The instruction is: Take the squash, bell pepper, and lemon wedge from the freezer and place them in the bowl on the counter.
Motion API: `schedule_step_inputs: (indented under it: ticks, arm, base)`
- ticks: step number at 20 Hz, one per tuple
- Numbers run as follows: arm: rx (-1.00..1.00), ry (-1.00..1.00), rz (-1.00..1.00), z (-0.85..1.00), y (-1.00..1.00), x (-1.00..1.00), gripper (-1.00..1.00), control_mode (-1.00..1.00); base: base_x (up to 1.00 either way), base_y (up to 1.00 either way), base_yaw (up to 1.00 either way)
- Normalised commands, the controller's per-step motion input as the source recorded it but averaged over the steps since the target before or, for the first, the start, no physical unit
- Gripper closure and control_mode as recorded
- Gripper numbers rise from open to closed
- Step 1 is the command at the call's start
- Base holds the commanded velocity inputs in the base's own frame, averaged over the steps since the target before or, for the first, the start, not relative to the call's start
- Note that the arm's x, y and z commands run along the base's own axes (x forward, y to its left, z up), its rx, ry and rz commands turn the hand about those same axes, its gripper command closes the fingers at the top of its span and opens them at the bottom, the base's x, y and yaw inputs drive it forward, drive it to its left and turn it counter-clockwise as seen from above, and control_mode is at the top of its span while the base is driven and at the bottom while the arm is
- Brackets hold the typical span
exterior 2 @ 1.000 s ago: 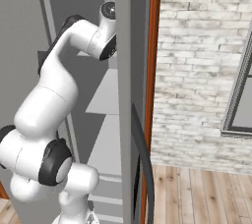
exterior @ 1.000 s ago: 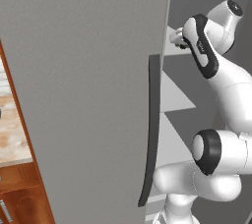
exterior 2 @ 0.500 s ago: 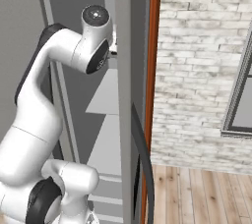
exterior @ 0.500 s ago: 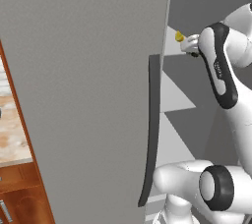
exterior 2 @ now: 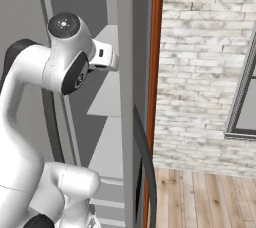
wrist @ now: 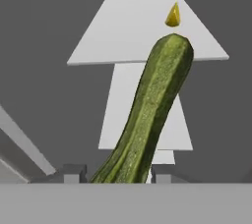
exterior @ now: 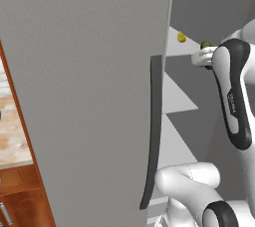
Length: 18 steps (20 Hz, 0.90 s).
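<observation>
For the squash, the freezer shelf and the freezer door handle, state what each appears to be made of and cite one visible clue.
Squash: vegetable flesh with dull, speckled green skin, faintly ribbed lengthwise.
Freezer shelf: probably plastic or painted metal; flat, pale grey, matte, no gloss or grain.
Door handle: likely moulded plastic or coated metal; dark grey, smooth, curved, without highlights. The rendering leaves both open.

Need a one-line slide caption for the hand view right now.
Claw shut on the squash, held clear of the freezer shelves; lemon wedge sits on a shelf beyond.
</observation>
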Motion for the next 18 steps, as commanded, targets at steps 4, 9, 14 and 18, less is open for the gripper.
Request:
schedule_step_inputs:
  ticks: [4,9,14,18]
  arm:
    - [-0.05,0.0,-0.07,0.05,0.1,-0.99,1.0,-1.0]
    - [-0.03,0.0,-0.06,0.02,0.32,-0.92,1.0,-1.0]
    - [-0.03,0.0,-0.01,0.0,0.39,-0.83,1.0,-1.0]
    - [-0.04,0.0,0.0,0.0,0.24,-0.66,1.0,-1.0]
  base:
    - [0.0,0.0,0.0]
    - [0.0,0.0,0.0]
    - [0.0,0.0,0.0]
    - [0.0,0.0,0.0]
